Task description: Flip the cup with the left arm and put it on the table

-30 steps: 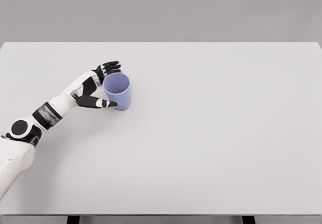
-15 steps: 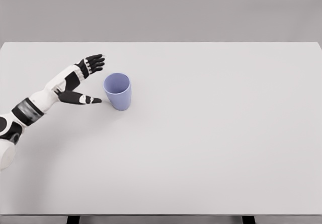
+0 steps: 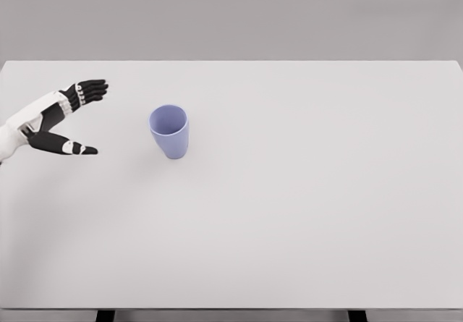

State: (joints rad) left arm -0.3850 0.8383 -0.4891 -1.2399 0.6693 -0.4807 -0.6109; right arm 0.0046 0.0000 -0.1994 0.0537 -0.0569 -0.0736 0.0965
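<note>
Head camera, looking down on the white table point(image 3: 304, 213). I see one object on it: the blue cup point(image 3: 170, 130), standing upright with its open mouth facing up, left of the table's centre and toward the far half. It stands on its own base, nothing touching it. The inside looks empty from here.

Left hand point(image 3: 61, 119) enters at the picture's left edge, only the wrist and hand in view, the arm cut off by the frame. Fingers point(image 3: 90, 88) are spread and relaxed, pointing to the right toward the cup, thumb point(image 3: 72, 147) splayed well apart from them on the near side. The hand holds nothing. It is well apart from the cup, with a clear stretch of bare tabletop between the fingertips and the cup's wall. I cannot tell whether the hand rests on the surface or floats just above it; a faint shadow lies under the thumb.

Right hand does not show in this view.

Grey wall point(image 3: 231, 18) behind the table's far edge. Two dark table legs point(image 3: 105, 315) show at the bottom of the frame.
</note>
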